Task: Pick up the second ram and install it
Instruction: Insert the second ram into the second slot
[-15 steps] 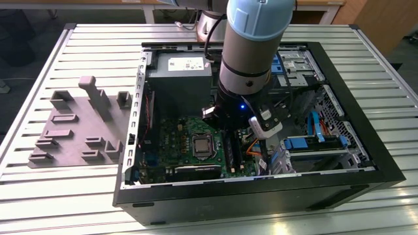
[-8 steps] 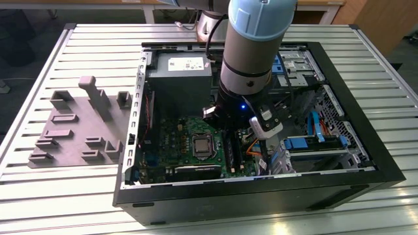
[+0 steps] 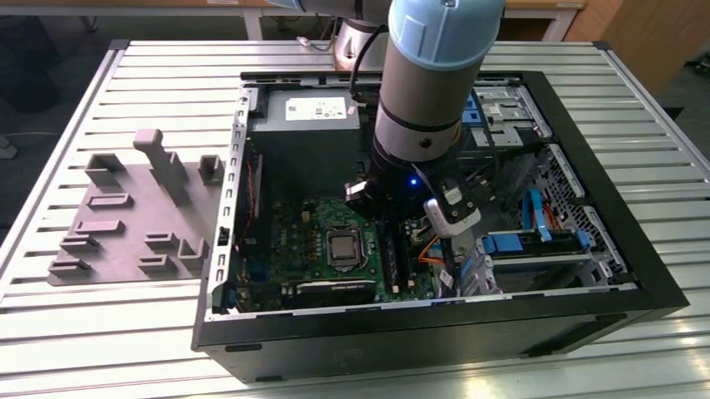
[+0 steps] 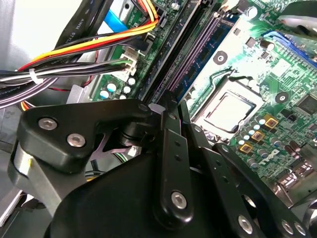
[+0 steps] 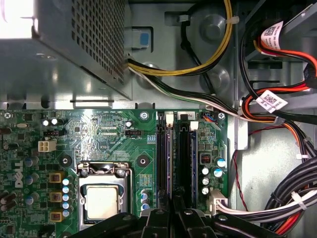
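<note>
The open computer case [image 3: 621,274] lies on the slatted table with the green motherboard [image 5: 109,139] inside. My gripper [image 5: 173,212] hangs low over the long memory slots [image 5: 182,163] beside the processor socket [image 5: 101,201]. The second ram [image 5: 171,163] shows edge-on as a thin pale strip standing along one slot, running out from between my fingertips. The black fingers [image 4: 171,148] stand close together on it. In the exterior view the arm [image 3: 427,100] covers only the far ends of the slots.
Bundles of coloured cables [image 5: 277,114] run close beside the slots. The grey power supply [image 5: 74,44] sits past the board. A blue drive bay [image 3: 521,245] is at the exterior view's right. A grey parts fixture [image 3: 133,216] lies on the table outside the case.
</note>
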You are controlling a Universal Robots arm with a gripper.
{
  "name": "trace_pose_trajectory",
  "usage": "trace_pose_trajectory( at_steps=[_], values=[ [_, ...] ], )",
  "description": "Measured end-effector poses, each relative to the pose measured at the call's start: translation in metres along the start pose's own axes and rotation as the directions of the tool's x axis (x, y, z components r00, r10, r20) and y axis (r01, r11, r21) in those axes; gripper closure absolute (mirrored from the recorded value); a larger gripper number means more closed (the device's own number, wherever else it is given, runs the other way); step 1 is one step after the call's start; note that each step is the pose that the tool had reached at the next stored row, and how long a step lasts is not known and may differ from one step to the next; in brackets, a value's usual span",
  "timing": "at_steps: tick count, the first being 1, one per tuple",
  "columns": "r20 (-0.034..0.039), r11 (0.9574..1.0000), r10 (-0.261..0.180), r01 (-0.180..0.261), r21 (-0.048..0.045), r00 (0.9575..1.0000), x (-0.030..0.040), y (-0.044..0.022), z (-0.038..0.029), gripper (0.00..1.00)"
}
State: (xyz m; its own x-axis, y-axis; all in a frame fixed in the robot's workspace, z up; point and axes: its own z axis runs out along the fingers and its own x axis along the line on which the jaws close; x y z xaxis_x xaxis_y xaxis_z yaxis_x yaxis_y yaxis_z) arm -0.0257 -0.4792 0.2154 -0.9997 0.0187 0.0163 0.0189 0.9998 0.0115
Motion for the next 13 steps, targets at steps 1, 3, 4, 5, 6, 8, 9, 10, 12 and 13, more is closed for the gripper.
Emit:
trace_pose_trajectory(
  at_steps=[1, 3, 4, 5, 6, 8, 9, 10, 12, 13],
  values=[
    [0.0000, 1.0000, -0.001, 0.001, 0.0000, 1.0000, 0.0000, 0.0000, 0.0001, 0.86],
    [0.0000, 1.0000, -0.002, 0.002, 0.0000, 1.0000, 0.0000, 0.0000, 0.0003, 0.86],
    [0.0000, 1.0000, -0.002, 0.002, 0.0000, 1.0000, 0.0000, 0.0000, 0.0005, 0.86],
    [0.0000, 1.0000, -0.002, 0.002, 0.0000, 1.0000, 0.0000, 0.0000, 0.0008, 0.86],
    [0.0001, 1.0000, -0.002, 0.002, -0.0002, 1.0000, 0.0000, 0.0000, 0.0012, 0.86],
    [-0.0001, 1.0000, -0.002, 0.002, 0.0001, 1.0000, 0.0000, 0.0000, 0.0020, 0.86],
    [-0.0002, 1.0000, -0.002, 0.002, 0.0001, 1.0000, 0.0000, 0.0000, 0.0023, 0.86],
    [-0.0003, 1.0000, -0.002, 0.002, 0.0002, 1.0000, 0.0000, 0.0000, 0.0023, 0.86],
    [-0.0004, 1.0000, -0.002, 0.002, 0.0003, 1.0000, 0.0000, -0.0001, 0.0023, 0.86],
    [-0.0011, 1.0000, -0.002, 0.002, 0.0002, 1.0000, 0.0000, 0.0000, 0.0022, 0.86]
  ],
)
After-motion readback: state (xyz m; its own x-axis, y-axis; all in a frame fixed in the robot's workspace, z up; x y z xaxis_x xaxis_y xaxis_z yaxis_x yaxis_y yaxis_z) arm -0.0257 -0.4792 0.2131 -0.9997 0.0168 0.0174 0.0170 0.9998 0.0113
